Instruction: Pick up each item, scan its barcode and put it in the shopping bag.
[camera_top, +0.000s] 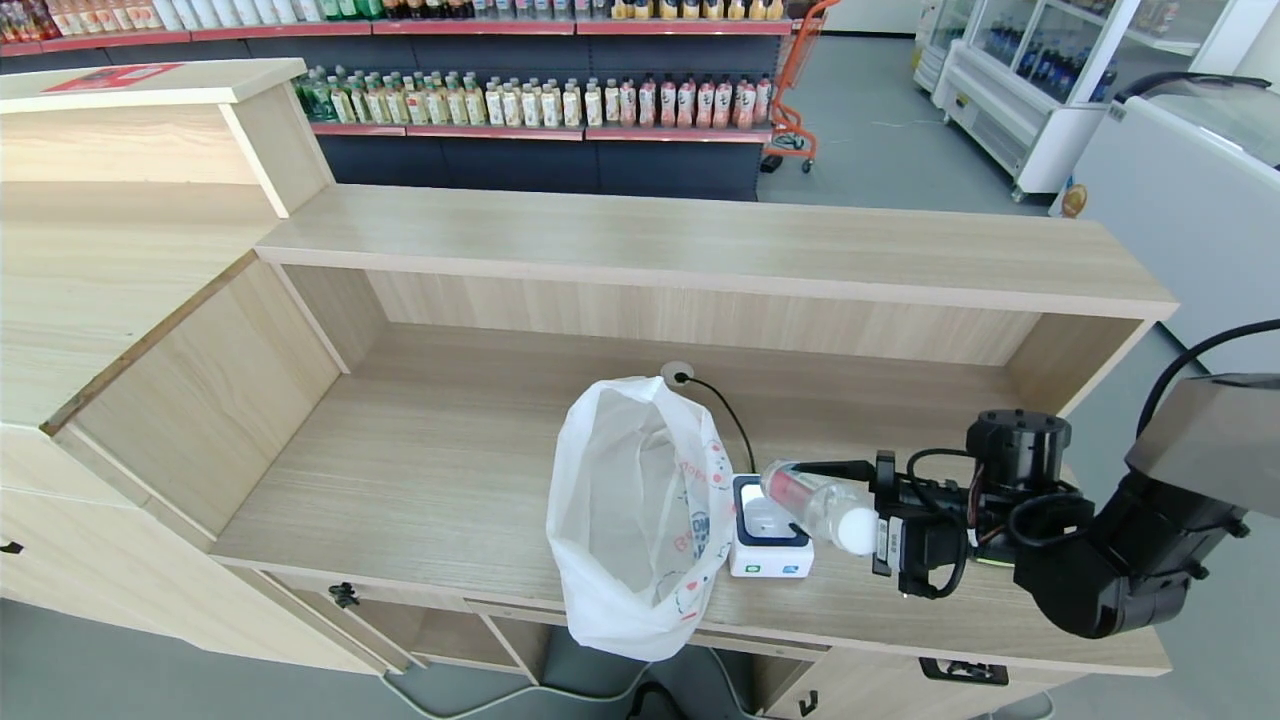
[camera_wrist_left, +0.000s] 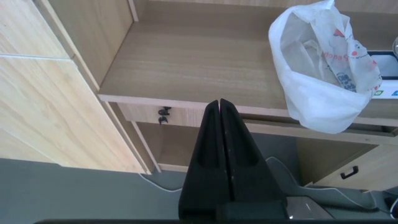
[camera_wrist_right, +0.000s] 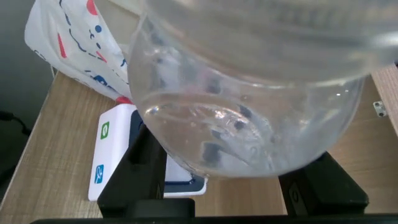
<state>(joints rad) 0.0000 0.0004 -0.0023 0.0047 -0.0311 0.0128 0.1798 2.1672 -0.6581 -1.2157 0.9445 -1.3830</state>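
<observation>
On the left, well above counter height, my left gripper is pinched closed and empty. The shopping bag stands open in the middle, the scanner just beside it. My right gripper holds the bottle sideways over the scanner. It is round and smooth, so it might slip, or knock the floppy bag over.

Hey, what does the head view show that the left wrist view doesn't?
Head view only: the right gripper holding the bottle above the scanner, and drink shelves behind the counter. Left wrist view only: the left gripper, fingers shut, out in front of the counter. Both: the open shopping bag, the scanner beside it, and the counter.
</observation>
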